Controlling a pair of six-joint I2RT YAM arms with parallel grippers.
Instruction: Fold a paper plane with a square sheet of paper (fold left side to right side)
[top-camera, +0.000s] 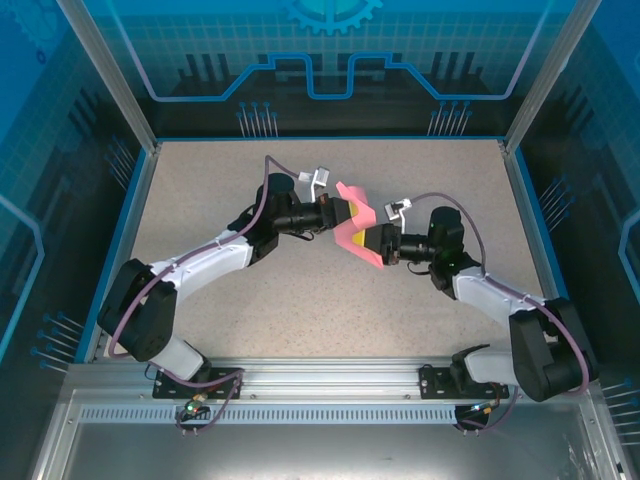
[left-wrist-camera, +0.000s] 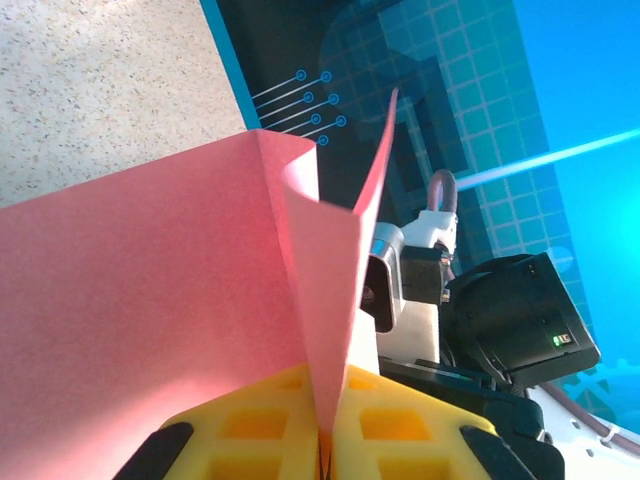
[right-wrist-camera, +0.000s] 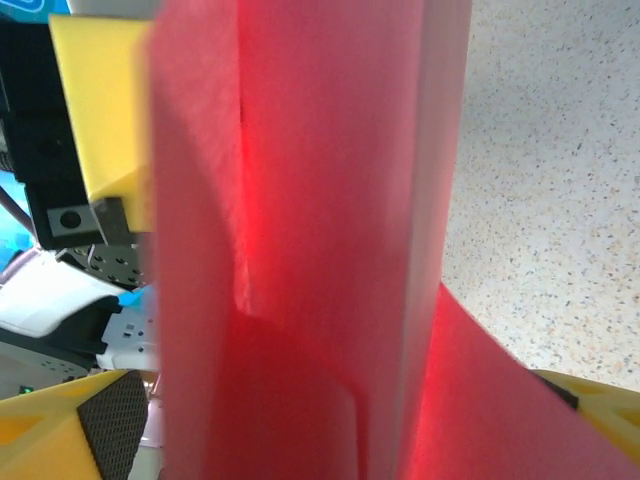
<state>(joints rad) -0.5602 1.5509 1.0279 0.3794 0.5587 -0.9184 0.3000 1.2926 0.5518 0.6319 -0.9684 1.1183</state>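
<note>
The pink-red paper (top-camera: 357, 222) is held up above the middle of the table between my two grippers, folded into an angular wedge. In the left wrist view the paper (left-wrist-camera: 150, 320) rises as a flat flap and a narrow folded wing. My left gripper (left-wrist-camera: 325, 452) is shut on its lower edge, yellow fingers (left-wrist-camera: 250, 425) pressed together. From the right, my right gripper (top-camera: 374, 246) reaches in. Its yellow fingers (right-wrist-camera: 70, 425) stand wide apart, and the paper (right-wrist-camera: 320, 250) hangs between them. Whether they touch it is hidden.
The speckled beige tabletop (top-camera: 300, 300) lies below both grippers, bordered by a blue rim (top-camera: 130, 220) and the enclosure walls. The right arm's black wrist (left-wrist-camera: 520, 310) sits close behind the paper in the left wrist view.
</note>
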